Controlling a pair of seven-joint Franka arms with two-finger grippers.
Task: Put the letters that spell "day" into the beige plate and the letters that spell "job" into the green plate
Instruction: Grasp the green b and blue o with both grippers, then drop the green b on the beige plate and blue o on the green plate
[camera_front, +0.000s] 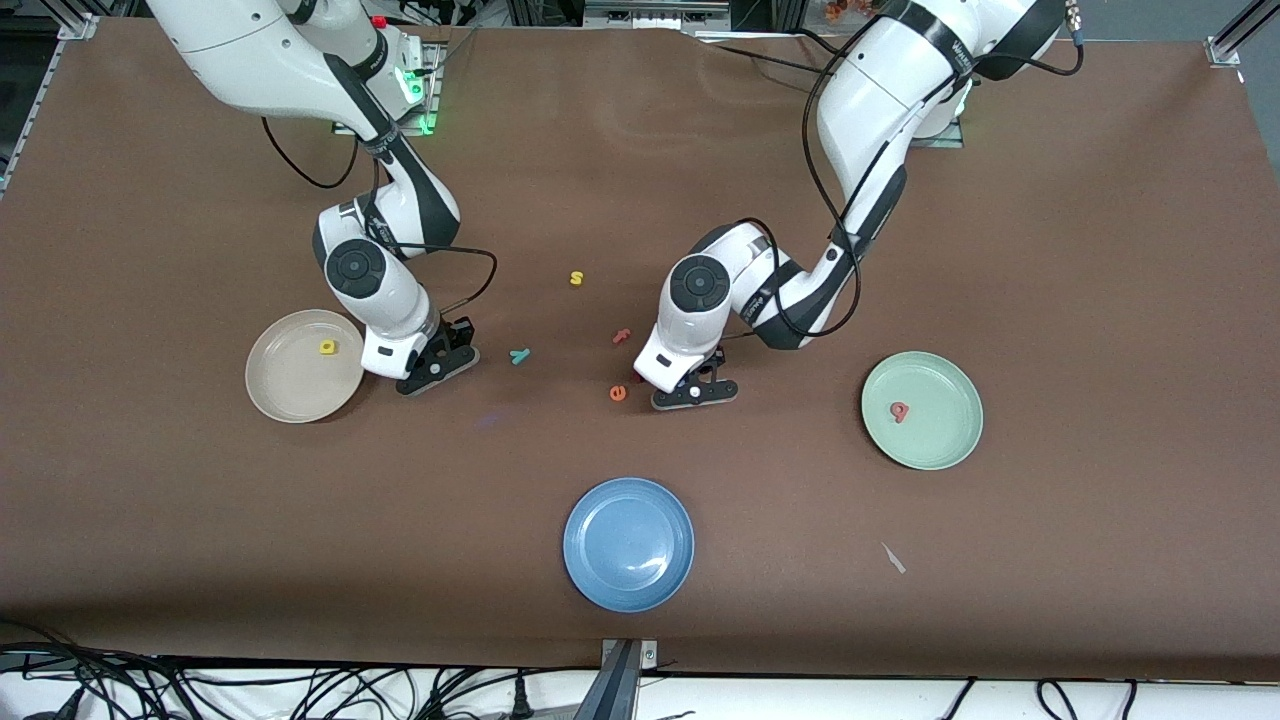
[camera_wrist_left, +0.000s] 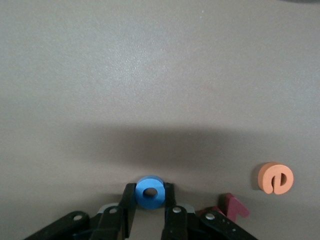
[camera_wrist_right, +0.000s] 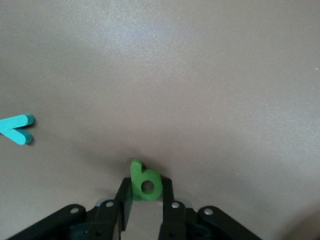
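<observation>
Brown matting covers the whole table (camera_front: 640, 130) in the front view, with a blue plate (camera_front: 628, 543) nearest the camera. Farther from the camera than the blue plate, toward the right arm's end, sits the beige plate (camera_front: 290, 385) with a yellow a (camera_front: 327, 347) in it. Toward the left arm's end sits the green plate (camera_front: 935, 440), holding a pink-red b (camera_front: 900, 411). Farther from the camera than the blue plate lie a teal y (camera_front: 519, 355), an orange e (camera_front: 618, 393), a salmon f (camera_front: 622, 336) and, farthest from it, a yellow s (camera_front: 576, 278). The right gripper (camera_front: 438, 367) is low at the table just beside the beige plate. The left gripper (camera_front: 697, 391) is low beside the orange e. What either one holds is hidden in this view.

The left wrist view shows what the front view hides: the left gripper (camera_wrist_left: 149, 200) is clamped on a blue ring o (camera_wrist_left: 149, 191), one finger on each side. The orange e (camera_wrist_left: 275, 178) lies nearby on the mat, and a crimson letter (camera_wrist_left: 234, 206) shows partly past the fingers.

The right wrist view shows the right gripper (camera_wrist_right: 145, 197) clamped on a green d (camera_wrist_right: 145, 182), held on edge between the fingers. The teal y (camera_wrist_right: 17, 128) lies on the mat well apart from it.
</observation>
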